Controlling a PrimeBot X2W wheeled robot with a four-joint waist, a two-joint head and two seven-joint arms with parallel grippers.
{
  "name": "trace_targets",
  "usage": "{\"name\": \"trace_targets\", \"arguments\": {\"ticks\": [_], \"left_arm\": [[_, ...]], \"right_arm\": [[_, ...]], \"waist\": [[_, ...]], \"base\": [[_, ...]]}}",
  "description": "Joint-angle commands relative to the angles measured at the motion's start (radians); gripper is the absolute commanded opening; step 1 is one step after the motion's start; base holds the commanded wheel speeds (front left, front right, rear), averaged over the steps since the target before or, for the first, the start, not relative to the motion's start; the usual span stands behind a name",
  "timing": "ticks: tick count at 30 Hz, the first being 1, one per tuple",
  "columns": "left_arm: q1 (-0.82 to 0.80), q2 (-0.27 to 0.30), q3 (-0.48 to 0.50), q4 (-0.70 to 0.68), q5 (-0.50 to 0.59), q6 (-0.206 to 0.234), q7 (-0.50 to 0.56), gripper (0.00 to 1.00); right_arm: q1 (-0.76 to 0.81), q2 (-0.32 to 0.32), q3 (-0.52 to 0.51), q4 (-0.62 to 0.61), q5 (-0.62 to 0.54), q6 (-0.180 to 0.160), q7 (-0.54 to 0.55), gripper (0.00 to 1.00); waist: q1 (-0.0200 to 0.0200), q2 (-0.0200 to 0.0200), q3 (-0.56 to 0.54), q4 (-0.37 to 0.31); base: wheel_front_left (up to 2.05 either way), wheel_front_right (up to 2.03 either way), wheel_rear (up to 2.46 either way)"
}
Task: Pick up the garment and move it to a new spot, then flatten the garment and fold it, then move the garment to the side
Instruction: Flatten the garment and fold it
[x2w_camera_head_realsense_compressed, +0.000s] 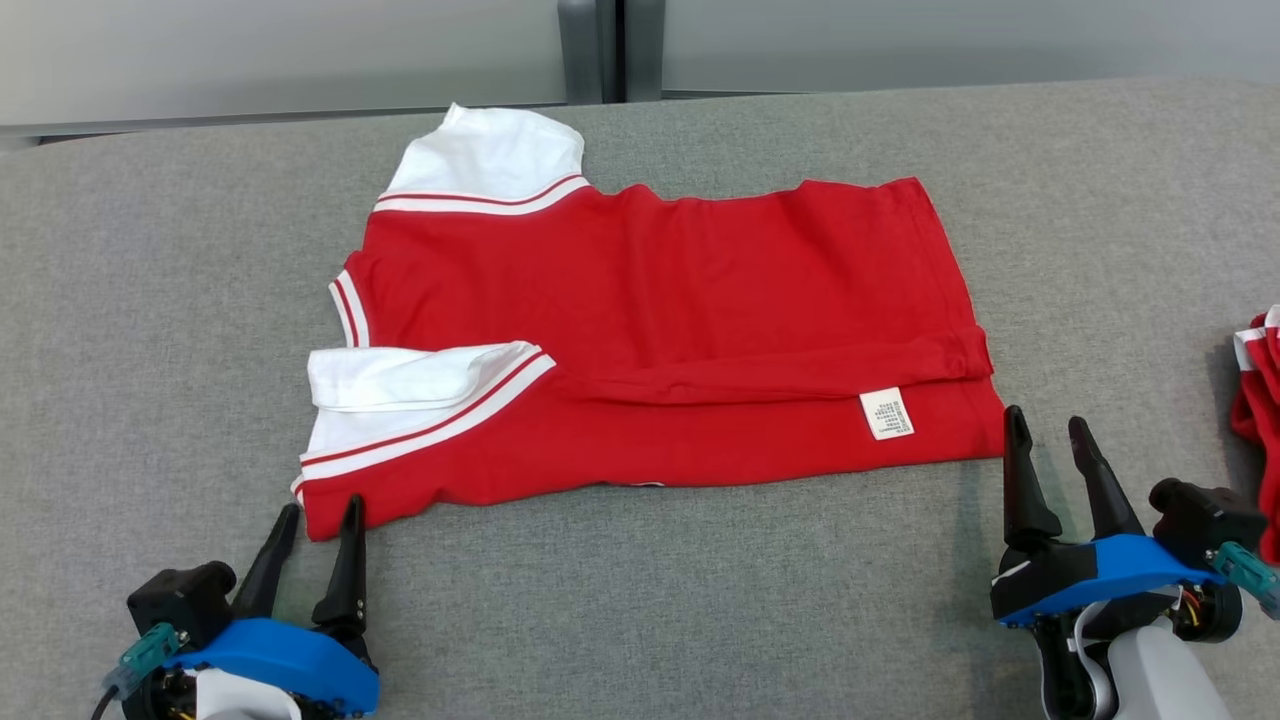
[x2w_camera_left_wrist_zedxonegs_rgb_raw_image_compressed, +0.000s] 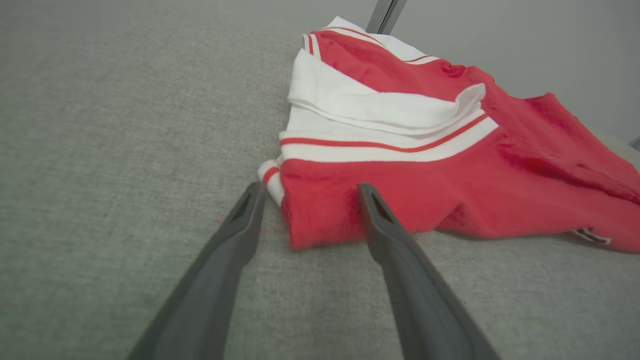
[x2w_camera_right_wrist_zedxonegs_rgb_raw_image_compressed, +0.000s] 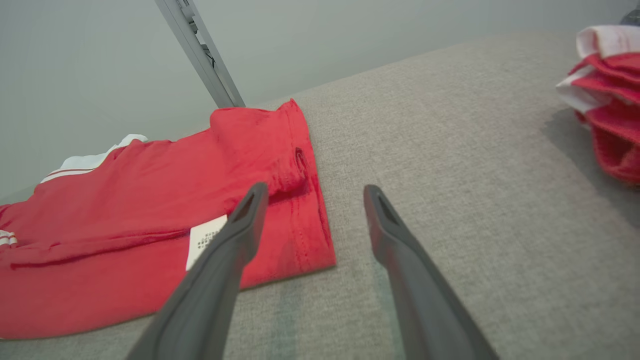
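Garment (x2w_camera_head_realsense_compressed: 650, 330): red shirt, white sleeves, part-folded, mid counter (x2w_camera_head_realsense_compressed: 640, 620). Soft, light, limp knit; likely sags and bunches when lifted. Best hold: near corners, pinching both layers. Left gripper (x2w_camera_head_realsense_compressed: 321, 505) at near-left corner, right gripper (x2w_camera_head_realsense_compressed: 1045, 416) at near-right hem; both fingers spread, empty.

Folded red garment (x2w_camera_head_realsense_compressed: 680, 300) lies just beyond my empty left gripper (x2w_camera_head_realsense_compressed: 320, 506); my right gripper (x2w_camera_head_realsense_compressed: 1046, 418) gapes beside its hem.
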Motion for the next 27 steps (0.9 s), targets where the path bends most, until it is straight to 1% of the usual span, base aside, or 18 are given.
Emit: {"name": "trace_targets", "arguments": {"ticks": [1,6,7,8,9,10,16,20,21,22,23,24,25,27], "left_arm": [[-0.003,0.001,-0.005,0.015,-0.008,0.002,-0.004,1.0],[-0.02,-0.001,-0.021,0.059,-0.036,0.002,-0.003,1.0],[-0.024,0.001,-0.026,0.07,-0.039,0.002,-0.001,0.85],[-0.03,0.004,-0.033,0.08,-0.041,0.002,-0.001,0.56],[-0.034,0.003,-0.042,0.089,-0.049,0.002,-0.001,0.21],[-0.038,0.002,-0.054,0.098,-0.053,0.002,0.001,0.0],[-0.053,0.014,-0.117,0.1,-0.091,0.001,0.003,0.0],[-0.055,0.029,-0.151,0.09,-0.113,0.001,0.003,0.0],[-0.055,0.031,-0.16,0.086,-0.12,0.001,0.003,0.0],[-0.055,0.031,-0.16,0.086,-0.12,0.001,0.003,0.0],[-0.055,0.033,-0.168,0.082,-0.127,0.001,0.003,0.0],[-0.056,0.036,-0.175,0.078,-0.134,0.001,0.003,0.0],[-0.057,0.039,-0.181,0.072,-0.14,0.001,0.003,0.0],[-0.057,0.045,-0.187,0.064,-0.151,0.001,0.003,0.0]], "right_arm": [[0.009,-0.005,0.001,0.005,-0.008,0.0,-0.003,1.0],[0.001,-0.005,0.007,0.025,-0.023,0.0,-0.003,1.0],[-0.004,-0.005,0.009,0.031,-0.023,0.0,-0.003,1.0],[-0.009,-0.005,0.013,0.042,-0.025,0.0,-0.003,1.0],[-0.014,-0.005,0.016,0.055,-0.029,0.0,-0.003,1.0],[-0.022,-0.005,0.018,0.067,-0.03,0.0,-0.003,1.0],[-0.055,-0.005,0.034,0.128,-0.033,0.0,-0.003,1.0],[-0.084,-0.005,0.036,0.211,-0.051,0.0,-0.003,1.0],[-0.088,-0.005,0.039,0.239,-0.052,0.0,0.0,0.91],[-0.088,-0.005,0.039,0.239,-0.052,0.0,0.0,0.91],[-0.096,-0.004,0.041,0.257,-0.048,0.0,0.0,0.49],[-0.102,-0.003,0.047,0.269,-0.045,0.0,0.0,0.29],[-0.106,-0.002,0.054,0.279,-0.044,0.0,0.001,0.0],[-0.115,0.001,0.062,0.289,-0.036,0.0,0.002,0.0]], "waist": [[0.0001,0.0,-0.001,-0.003],[0.0001,0.0,0.0,-0.008],[0.0001,0.0,0.001,-0.009],[0.0001,0.0,0.002,-0.01],[0.0001,0.0,0.004,-0.011],[0.0001,0.0,0.005,-0.011],[0.0001,0.0,0.016,-0.003],[0.0001,0.0,0.02,0.005],[0.0001,0.0,0.02,0.007],[0.0001,0.0,0.02,0.007],[0.0001,0.0,0.021,0.009],[0.0001,0.0,0.021,0.01],[0.0001,0.0,0.021,0.012],[0.0001,0.0,0.02,0.014]], "base": [[0.0,0.0,0.0],[0.0,0.0,0.0],[0.0,0.0,0.0],[0.0,0.0,0.0],[0.0,0.0,0.0],[0.0,0.0,0.0],[0.0,0.0,0.0],[0.0,0.0,0.0],[0.0,0.0,0.0],[0.0,0.0,0.0],[0.0,0.0,0.0],[0.0,0.0,0.0],[0.0,0.0,0.0],[0.0,0.0,0.0]]}}
